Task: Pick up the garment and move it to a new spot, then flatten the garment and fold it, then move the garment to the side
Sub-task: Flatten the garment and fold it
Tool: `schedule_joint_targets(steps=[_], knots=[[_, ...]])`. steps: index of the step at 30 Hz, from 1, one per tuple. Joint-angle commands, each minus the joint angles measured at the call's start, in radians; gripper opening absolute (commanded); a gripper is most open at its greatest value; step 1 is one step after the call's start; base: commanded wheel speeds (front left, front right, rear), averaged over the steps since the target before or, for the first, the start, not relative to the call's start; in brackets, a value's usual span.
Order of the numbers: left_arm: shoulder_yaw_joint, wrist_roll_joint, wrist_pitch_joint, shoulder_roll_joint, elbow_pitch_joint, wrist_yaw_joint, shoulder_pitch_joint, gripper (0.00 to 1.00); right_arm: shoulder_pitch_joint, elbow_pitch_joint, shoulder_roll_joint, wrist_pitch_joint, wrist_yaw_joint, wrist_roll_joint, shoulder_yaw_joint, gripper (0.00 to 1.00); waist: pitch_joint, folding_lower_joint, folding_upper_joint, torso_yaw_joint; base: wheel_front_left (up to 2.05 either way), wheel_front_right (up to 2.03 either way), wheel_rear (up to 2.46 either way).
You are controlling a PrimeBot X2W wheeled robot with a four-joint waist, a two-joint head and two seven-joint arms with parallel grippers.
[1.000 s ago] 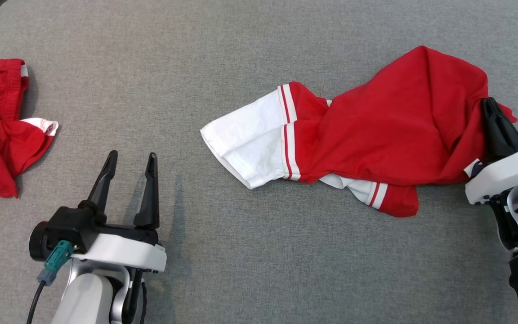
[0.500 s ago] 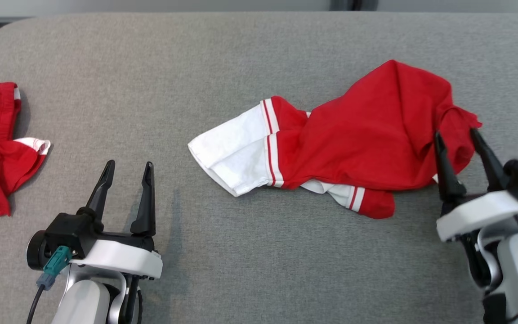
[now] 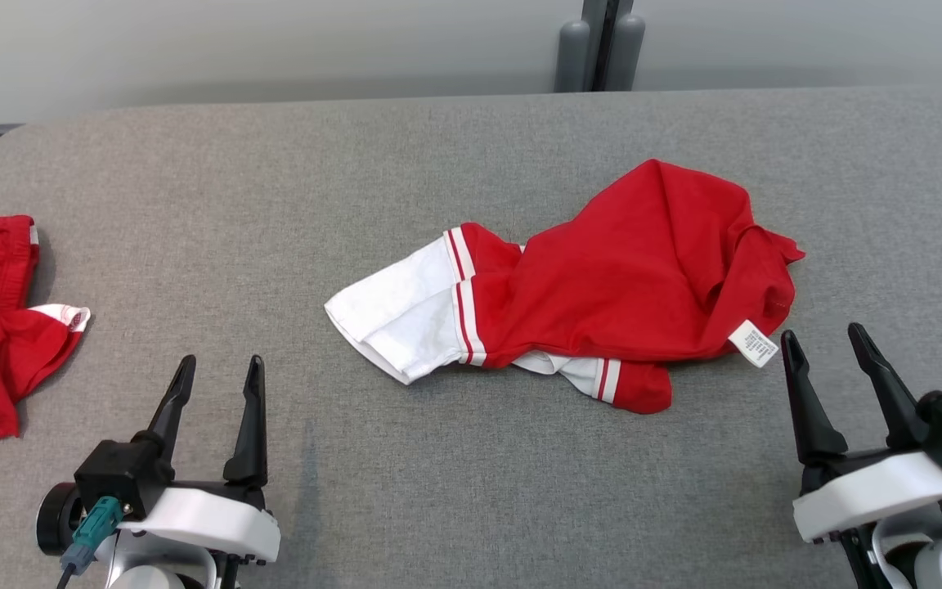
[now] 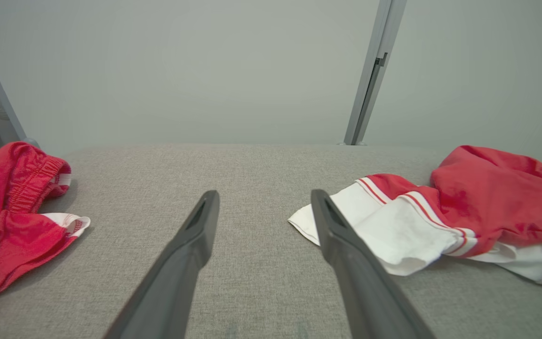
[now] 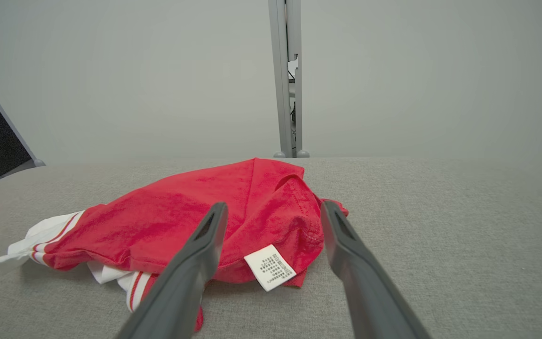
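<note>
I find the left end effector (image 3: 222, 360) and right end effector (image 3: 821, 331) both released and empty. The red-and-white garment (image 3: 602, 303) lies crumpled mid-way along the counter (image 3: 275, 204), its care label (image 3: 753, 343) just beside the right one. Recommended: pinch the white sleeve and the labelled hem low, then draw them apart evenly.

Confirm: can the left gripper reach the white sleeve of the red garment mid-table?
Probably yes: left gripper is open, and nothing but grey surface lies between it and the white sleeve.
</note>
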Motion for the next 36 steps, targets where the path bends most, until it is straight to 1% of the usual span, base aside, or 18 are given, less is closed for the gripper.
schedule_joint_targets(steps=[1,11,15,19,24,25,29,32,36], knots=[[0.003,-0.007,0.005,0.009,-0.008,0.007,0.012,1.00,0.022,-0.020,0.003,0.009,0.000,-0.006,-0.013,1.00,-0.014,0.0000,0.0000,-0.004,0.00,0.00,0.00],[-0.005,-0.011,0.031,0.018,-0.037,0.019,0.033,1.00,0.074,-0.087,0.024,0.044,0.000,-0.019,-0.045,1.00,-0.025,0.0000,0.0000,-0.006,0.00,0.00,0.00],[-0.012,-0.009,0.038,0.023,-0.046,0.014,0.020,1.00,0.071,-0.101,0.028,0.048,0.000,-0.020,-0.049,1.00,-0.015,0.0000,0.0000,-0.004,0.00,0.00,0.00],[-0.038,-0.002,0.059,0.029,-0.049,-0.014,-0.056,1.00,0.053,-0.110,0.031,0.048,0.000,-0.021,-0.046,1.00,0.011,0.0000,0.0000,-0.006,0.00,0.00,0.00],[-0.073,-0.013,0.118,0.034,-0.012,-0.065,-0.196,1.00,0.026,-0.109,0.033,0.043,0.000,-0.019,-0.032,1.00,0.052,0.0000,0.0000,-0.030,0.00,0.00,0.00],[-0.073,-0.013,0.118,0.034,-0.012,-0.065,-0.196,1.00,0.026,-0.109,0.033,0.043,0.000,-0.019,-0.032,1.00,0.052,0.0000,0.0000,-0.030,0.00,0.00,0.00],[-0.086,-0.035,0.184,0.034,0.068,-0.091,-0.278,1.00,0.006,-0.104,0.035,0.032,0.000,-0.014,-0.024,1.00,0.087,0.0000,0.0000,-0.060,0.00,0.00,0.00],[-0.082,-0.062,0.233,0.036,0.167,-0.106,-0.328,1.00,-0.005,-0.094,0.035,0.024,0.000,-0.005,-0.020,1.00,0.108,0.0000,0.0000,-0.082,0.00,0.00,0.00],[-0.075,-0.092,0.271,0.043,0.302,-0.120,-0.374,1.00,-0.016,-0.075,0.036,0.012,0.000,0.004,-0.012,1.00,0.125,0.0000,0.0000,-0.107,0.00,0.00,0.00]])
